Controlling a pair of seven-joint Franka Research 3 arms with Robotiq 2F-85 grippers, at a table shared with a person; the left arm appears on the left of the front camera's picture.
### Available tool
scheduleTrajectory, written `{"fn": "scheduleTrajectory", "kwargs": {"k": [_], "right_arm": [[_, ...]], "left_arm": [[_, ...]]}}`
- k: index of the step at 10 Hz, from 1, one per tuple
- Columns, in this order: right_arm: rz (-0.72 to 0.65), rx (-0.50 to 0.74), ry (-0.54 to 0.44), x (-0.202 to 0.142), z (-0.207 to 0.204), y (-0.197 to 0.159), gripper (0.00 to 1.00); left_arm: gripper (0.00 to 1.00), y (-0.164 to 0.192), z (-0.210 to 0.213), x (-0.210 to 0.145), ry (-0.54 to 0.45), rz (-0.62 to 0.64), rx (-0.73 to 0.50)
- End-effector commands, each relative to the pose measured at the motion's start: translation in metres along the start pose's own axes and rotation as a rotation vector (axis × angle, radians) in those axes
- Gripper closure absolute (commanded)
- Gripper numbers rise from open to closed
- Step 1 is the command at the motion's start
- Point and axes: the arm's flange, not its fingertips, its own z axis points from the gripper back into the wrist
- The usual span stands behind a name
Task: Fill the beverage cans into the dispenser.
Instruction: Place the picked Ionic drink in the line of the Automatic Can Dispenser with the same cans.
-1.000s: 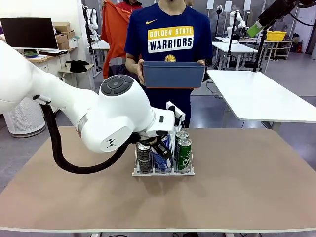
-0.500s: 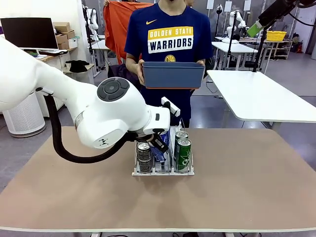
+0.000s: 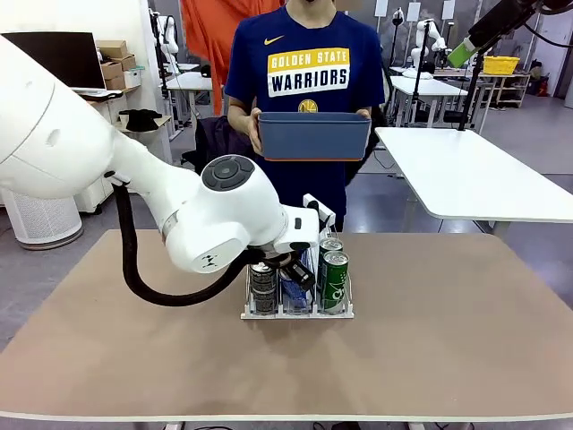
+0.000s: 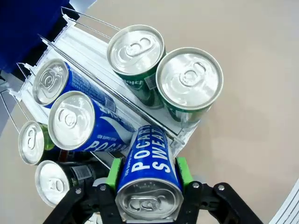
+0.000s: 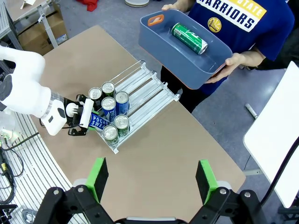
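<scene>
while tub [image 5: 163, 53] holds green can [image 5: 189, 38], dispenser [image 5: 149, 91] holds upright cans [image 5: 109, 103].

Left end effector [image 4: 148, 173] clamped tight, right end effector [image 5: 152, 179] spread wide.

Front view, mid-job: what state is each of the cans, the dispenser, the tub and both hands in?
Left hand: shut on blue POCARI SWEAT metal can, tilted at middle lane's front end.
Right hand: open, empty.
Clear three-lane dispenser: two standing cans per lane.
Blue-grey plastic tub: held by person, one green can lying inside.
</scene>
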Motion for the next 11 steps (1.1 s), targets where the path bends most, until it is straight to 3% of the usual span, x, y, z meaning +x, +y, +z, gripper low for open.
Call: {"fn": "scheduleTrajectory", "kwargs": {"k": [1, 2, 3, 7, 8, 9, 10, 11], "right_arm": [[0.000, 0.000, 0.000, 0.000, 0.000, 0.000, 0.00], [0.000, 0.000, 0.000, 0.000, 0.000, 0.000, 0.00], [0.000, 0.000, 0.000, 0.000, 0.000, 0.000, 0.00], [0.000, 0.000, 0.000, 0.000, 0.000, 0.000, 0.00], [0.000, 0.000, 0.000, 0.000, 0.000, 0.000, 0.00], [0.000, 0.000, 0.000, 0.000, 0.000, 0.000, 0.00], [0.000, 0.000, 0.000, 0.000, 0.000, 0.000, 0.00], [0.000, 0.000, 0.000, 0.000, 0.000, 0.000, 0.00]], "left_arm": [[0.43, -0.004, -0.005, 0.005, 0.059, 0.004, -0.107], [0.43, -0.005, -0.004, 0.006, 0.077, -0.004, -0.122], [0.43, 0.002, -0.002, 0.004, 0.013, 0.005, -0.010], [0.43, 0.002, -0.002, 0.004, 0.013, 0.005, -0.010], [0.26, 0.005, 0.000, 0.007, 0.030, 0.001, -0.021], [0.24, 0.010, 0.011, 0.010, 0.008, 0.000, 0.002], [0.06, 0.012, 0.022, 0.015, -0.009, 0.002, 0.034], [0.04, 0.012, 0.031, 0.021, -0.033, 0.007, 0.063]]}}
